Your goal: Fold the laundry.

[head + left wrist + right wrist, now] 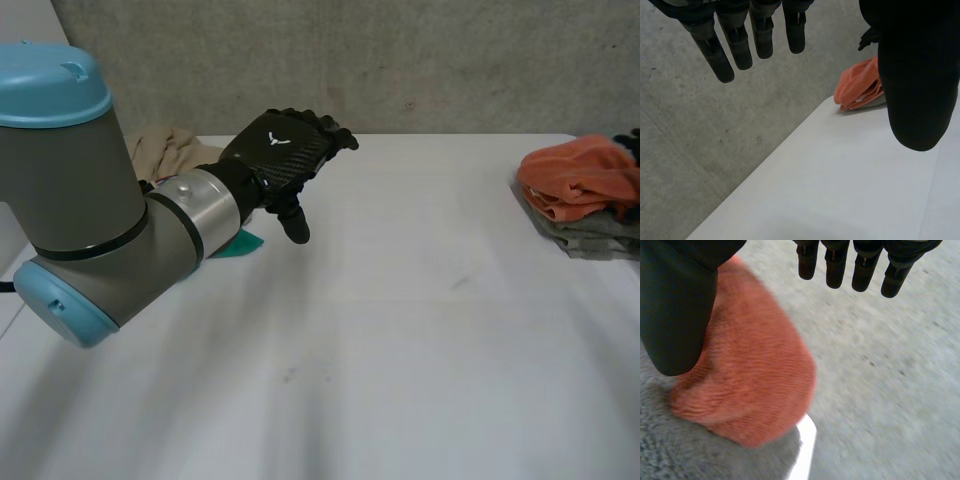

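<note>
Cloth heap point(165, 150) behind left hand point(282, 150)

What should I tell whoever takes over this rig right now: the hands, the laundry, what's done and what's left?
Left hand: open, over the table, holding nothing.
Right hand: open, fingers straight, at the orange cloth, gripping nothing.
Laundry: the orange cloth lies on grey cloths at the right edge; a beige pile and a teal cloth sit by the left arm.
Done: the right stack, apparently.
Left: likely the beige and teal pieces.
</note>
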Motion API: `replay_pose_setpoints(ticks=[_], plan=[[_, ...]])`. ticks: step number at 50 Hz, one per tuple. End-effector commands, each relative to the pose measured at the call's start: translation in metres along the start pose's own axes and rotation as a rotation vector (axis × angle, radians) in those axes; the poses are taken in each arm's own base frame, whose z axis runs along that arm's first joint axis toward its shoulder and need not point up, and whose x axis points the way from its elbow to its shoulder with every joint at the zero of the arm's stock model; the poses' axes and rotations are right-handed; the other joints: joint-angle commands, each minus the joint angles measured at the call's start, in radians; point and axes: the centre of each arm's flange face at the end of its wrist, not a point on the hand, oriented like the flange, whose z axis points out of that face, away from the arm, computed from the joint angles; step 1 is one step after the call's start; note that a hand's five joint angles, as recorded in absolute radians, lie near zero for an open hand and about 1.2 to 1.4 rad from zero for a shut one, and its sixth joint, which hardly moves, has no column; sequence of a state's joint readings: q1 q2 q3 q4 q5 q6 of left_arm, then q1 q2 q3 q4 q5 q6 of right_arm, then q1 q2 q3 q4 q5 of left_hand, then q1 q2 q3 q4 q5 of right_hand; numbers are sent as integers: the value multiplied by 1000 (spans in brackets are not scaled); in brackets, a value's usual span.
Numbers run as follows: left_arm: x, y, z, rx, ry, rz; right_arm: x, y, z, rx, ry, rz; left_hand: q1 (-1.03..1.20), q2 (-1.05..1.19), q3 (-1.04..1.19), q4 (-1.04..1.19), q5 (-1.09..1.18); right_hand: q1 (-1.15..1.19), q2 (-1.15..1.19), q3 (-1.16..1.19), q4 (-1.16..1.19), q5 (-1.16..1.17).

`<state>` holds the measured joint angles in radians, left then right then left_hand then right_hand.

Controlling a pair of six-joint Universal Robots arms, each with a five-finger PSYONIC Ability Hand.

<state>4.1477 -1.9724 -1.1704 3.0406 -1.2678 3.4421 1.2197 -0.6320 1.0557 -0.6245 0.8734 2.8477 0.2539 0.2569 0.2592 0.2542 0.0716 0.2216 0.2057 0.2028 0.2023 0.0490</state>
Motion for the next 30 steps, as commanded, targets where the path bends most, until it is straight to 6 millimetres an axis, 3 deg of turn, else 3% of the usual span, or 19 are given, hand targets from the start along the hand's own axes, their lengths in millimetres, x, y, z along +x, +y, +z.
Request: replay_pose_setpoints(ticks=[1, 7, 8, 11, 13, 15, 16, 18, 19, 20, 22, 23, 26, 27, 28, 30], plan=[[14, -6, -2, 16, 34, 4, 45, -22, -31, -270, 187, -13, 21, 18, 16, 21, 29, -47, -31, -28, -28, -49], [17, -17, -6, 53, 39, 15, 94, -51, -58, -468, 352, -233, 10, 6, 4, 9, 17, -47, -31, -28, -28, -49], [17, -21, -7, 70, 35, 20, 108, -67, -58, -480, 422, -318, 10, 6, 4, 9, 17, -47, -31, -28, -28, -49], [16, -29, -8, 105, 28, 29, 118, -86, -56, -475, 504, -400, 4, 1, -2, 3, 11, -47, -31, -28, -28, -49], [14, -41, -11, 156, 15, 44, 112, -109, -43, -385, 526, -426, -34, -37, -40, -35, -27, -47, -31, -28, -28, -49], [11, -48, -12, 192, -1, 55, 94, -133, -29, -279, 509, -426, -49, -52, -54, -49, -41, -47, -31, -28, -28, -49], [8, -56, -12, 225, -17, 59, 70, -162, -16, -160, 477, -416, -49, -52, -54, -49, -41, -47, -31, -28, -28, -49], [3, -63, -14, 257, -35, 60, 42, -187, -9, -55, 431, -388, -49, -52, -54, -49, -41, -47, -31, -28, -28, -49], [0, -67, -15, 271, -48, 60, 29, -196, -7, -11, 403, -373, -49, -52, -54, -49, -41, -47, -31, -28, -28, -49], [-7, -73, -16, 296, -81, 60, 2, -213, -6, 73, 335, -340, -49, -52, -54, -49, -41, -47, -31, -28, -28, -49], [-21, -76, -17, 304, -140, 63, -24, -228, -9, 146, 256, -306, -46, -49, -52, -47, -39, -47, -31, -28, -28, -49], [-31, -76, -17, 301, -181, 64, -51, -239, -16, 199, 167, -272, -43, -46, -49, -44, -36, -47, -31, -28, -28, -49], [-85, -61, -16, 250, -367, 69, -93, -242, -27, 230, 25, -214, -40, -43, -46, -41, -33, -47, -31, -28, -28, -49], [-100, -56, -17, 233, -412, 75, -120, -238, -36, 220, -63, -180, -37, -41, -43, -38, -30, -47, -31, -28, -28, -49], [-125, -43, -16, 192, -481, 96, -134, -235, -41, 213, -109, -165, -29, -32, -34, -29, -21, -47, -31, -28, -28, -49], [-147, -23, -12, 133, -528, 131, -157, -231, -51, 194, -185, -141, -20, -23, -25, -20, -12, -47, -31, -28, -28, -49]])
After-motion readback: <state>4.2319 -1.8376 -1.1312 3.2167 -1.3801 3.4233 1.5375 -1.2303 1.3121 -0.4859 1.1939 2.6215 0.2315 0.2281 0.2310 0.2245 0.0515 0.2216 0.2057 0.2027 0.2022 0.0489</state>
